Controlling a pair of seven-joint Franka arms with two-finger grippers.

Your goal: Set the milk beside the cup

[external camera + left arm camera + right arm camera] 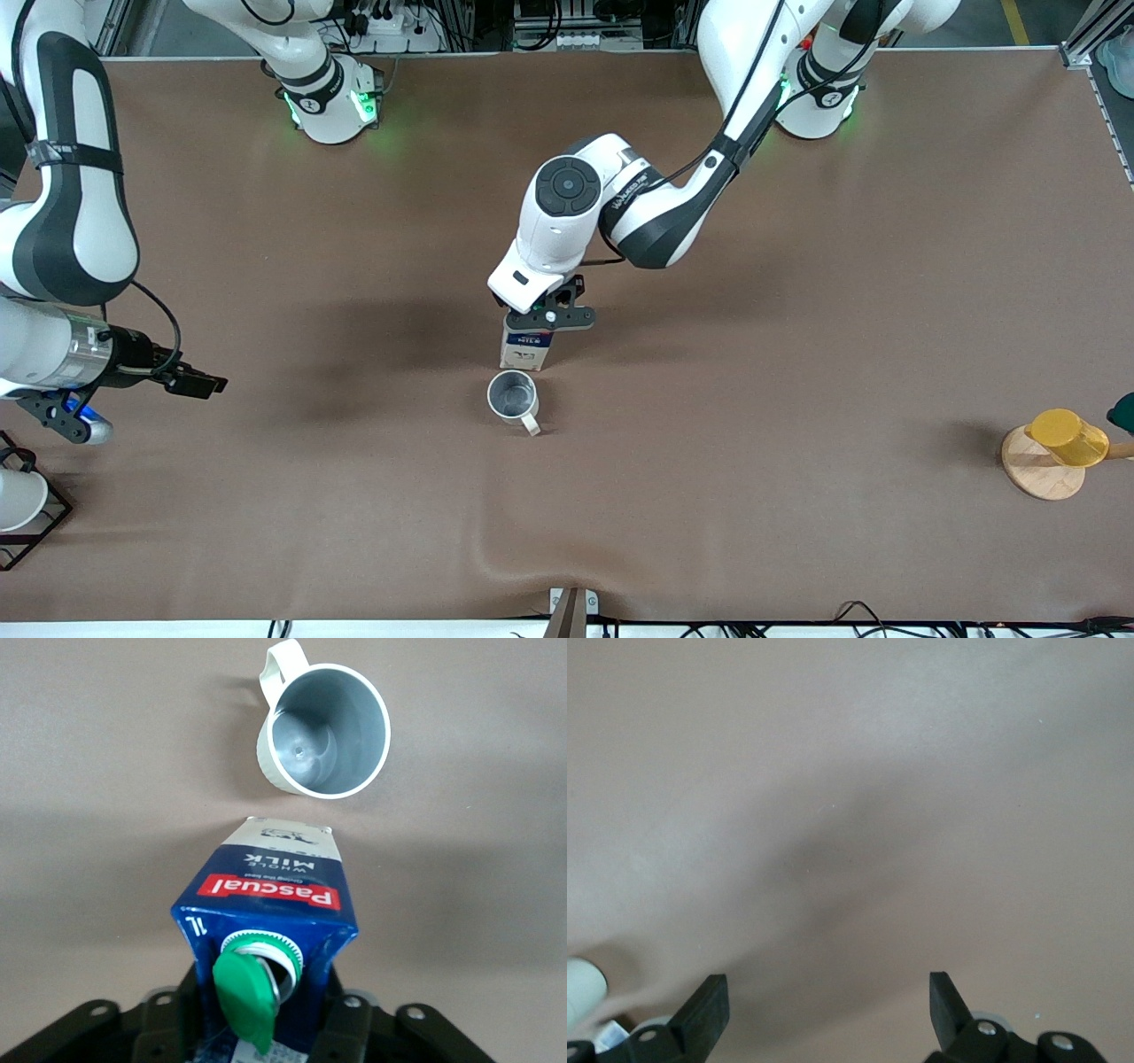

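The milk (pixel 524 347), a dark blue carton with a red band and a green cap flipped open (pixel 248 992), stands upright mid-table. The cup (pixel 512 396), a white mug with a grey inside, stands just nearer to the front camera than the carton, a small gap between them; in the left wrist view the cup (pixel 328 731) shows past the milk (pixel 270 890). My left gripper (pixel 549 317) (pixel 266 1010) is opening around the carton's top. My right gripper (pixel 208 384) (pixel 828 1001) waits open and empty over bare table at the right arm's end.
A yellow cup (pixel 1067 437) rests on a round wooden disc (pixel 1036 474) at the left arm's end. A white mug (pixel 18 501) sits in a black wire rack (pixel 49 523) at the right arm's end, near the front edge.
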